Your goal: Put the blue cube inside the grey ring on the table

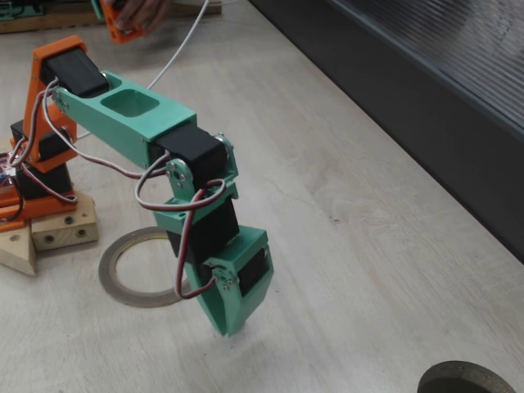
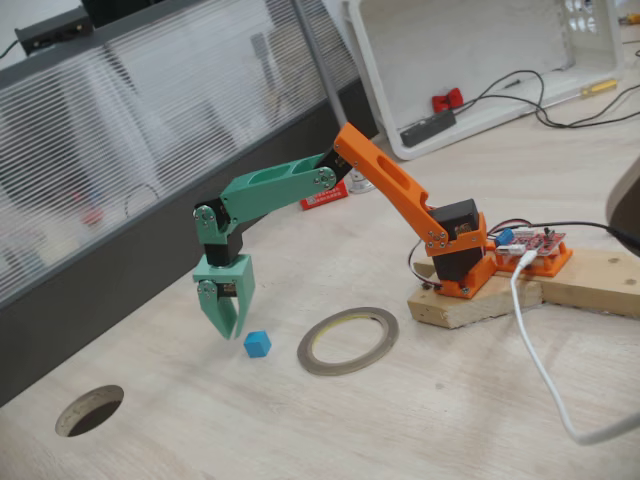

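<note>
In a fixed view the blue cube (image 2: pixel 257 344) lies on the pale table (image 2: pixel 420 420), just left of the grey ring (image 2: pixel 320 362). The green gripper (image 2: pixel 227 332) points down, its tip close above the table, about a cube-width left of the cube and not touching it. Its fingers meet at the tip with nothing between them. In the other fixed view the gripper (image 1: pixel 228 327) hangs to the right of the ring (image 1: pixel 110 278), and the arm hides the cube and part of the ring.
The arm's orange base stands on wooden blocks (image 2: pixel 470 305) right of the ring. A dark round hole (image 2: pixel 90 410) sits near the table's front, seen also as a dark ring (image 1: pixel 467 378). A dark ribbed wall panel (image 1: pixel 426 90) borders the table. A white cable (image 2: pixel 540 370) trails off.
</note>
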You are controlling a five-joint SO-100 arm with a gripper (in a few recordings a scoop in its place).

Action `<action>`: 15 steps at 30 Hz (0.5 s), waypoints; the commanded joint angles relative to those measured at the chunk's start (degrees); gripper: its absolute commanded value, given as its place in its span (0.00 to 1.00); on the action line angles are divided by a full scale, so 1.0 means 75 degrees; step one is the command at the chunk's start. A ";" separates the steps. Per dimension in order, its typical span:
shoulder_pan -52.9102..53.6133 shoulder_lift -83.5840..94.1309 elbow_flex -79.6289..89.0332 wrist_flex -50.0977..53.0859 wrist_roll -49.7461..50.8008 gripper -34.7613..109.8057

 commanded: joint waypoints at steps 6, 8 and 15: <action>0.0094 0.0211 -0.0094 -0.0070 0.0059 0.29; 0.0105 0.0176 -0.0094 -0.0070 0.0059 0.29; 0.0105 0.0164 -0.0094 -0.0070 0.0059 0.29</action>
